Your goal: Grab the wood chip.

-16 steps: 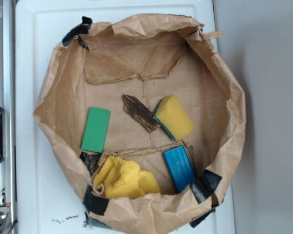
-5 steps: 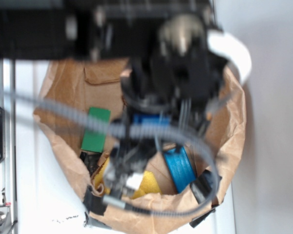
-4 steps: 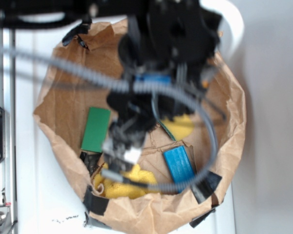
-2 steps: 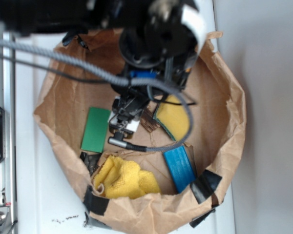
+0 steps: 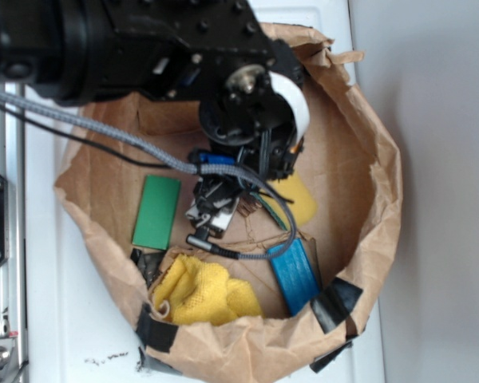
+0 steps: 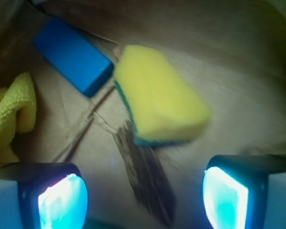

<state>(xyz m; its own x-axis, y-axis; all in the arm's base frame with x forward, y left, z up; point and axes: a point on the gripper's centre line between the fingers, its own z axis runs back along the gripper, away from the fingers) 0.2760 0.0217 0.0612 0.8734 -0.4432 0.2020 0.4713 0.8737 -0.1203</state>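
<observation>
While spread, pincer point(image 6: 143, 195) straddles wood chip point(image 6: 145, 179).

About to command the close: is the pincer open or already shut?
Open. In the wrist view the pincer has its two pads far apart, with the wood chip lying flat between them, untouched.

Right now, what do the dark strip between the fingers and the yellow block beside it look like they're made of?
The wood chip looks like rough, unfinished wood: dark brown, streaky grain, ragged edges. The sponge looks like soft matte foam, yellow with a thin green layer along its lower edge, probably a scouring pad.
</observation>
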